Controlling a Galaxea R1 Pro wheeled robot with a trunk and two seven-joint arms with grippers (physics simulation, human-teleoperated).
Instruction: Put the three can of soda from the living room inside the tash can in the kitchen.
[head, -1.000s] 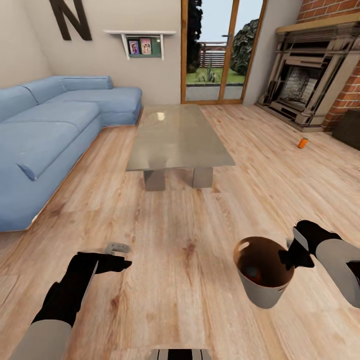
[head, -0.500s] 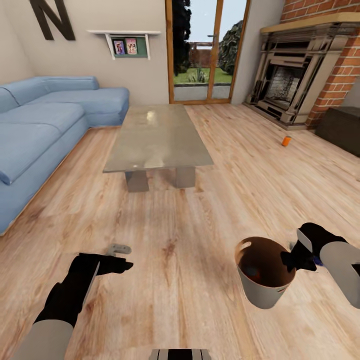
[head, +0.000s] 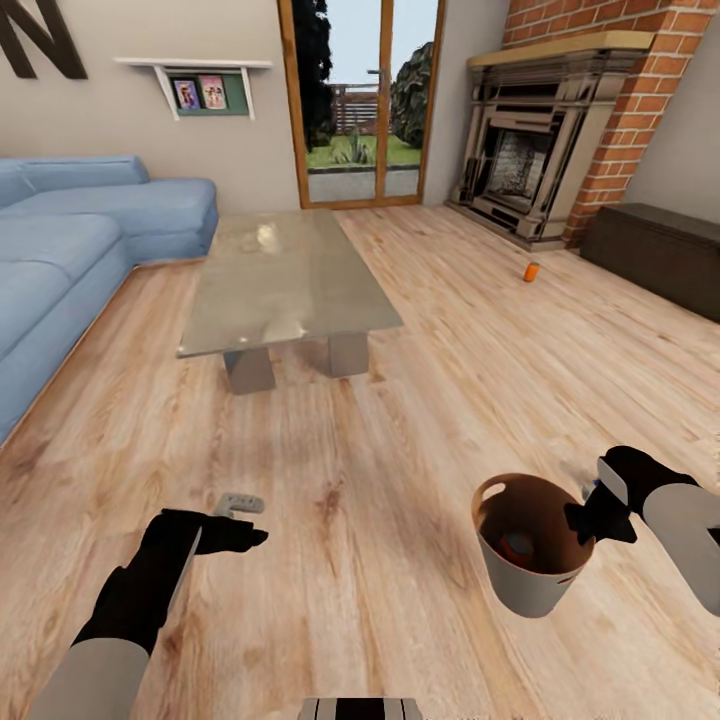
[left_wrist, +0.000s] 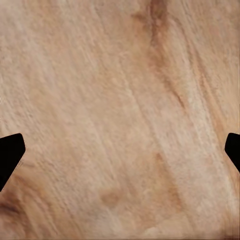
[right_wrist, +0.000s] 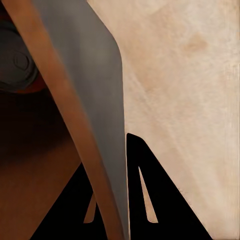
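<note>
Wood floor runs under us to the glass surface, with the sofa left and the fireplace far right. An orange can stands on the floor near the fireplace. Our right end effector is clamped on the bin's rim; a can lies inside. Our left end effector hangs spread apart over bare floor. Since a second ago our view has swung right, bringing more of the dark cabinet in.
</note>
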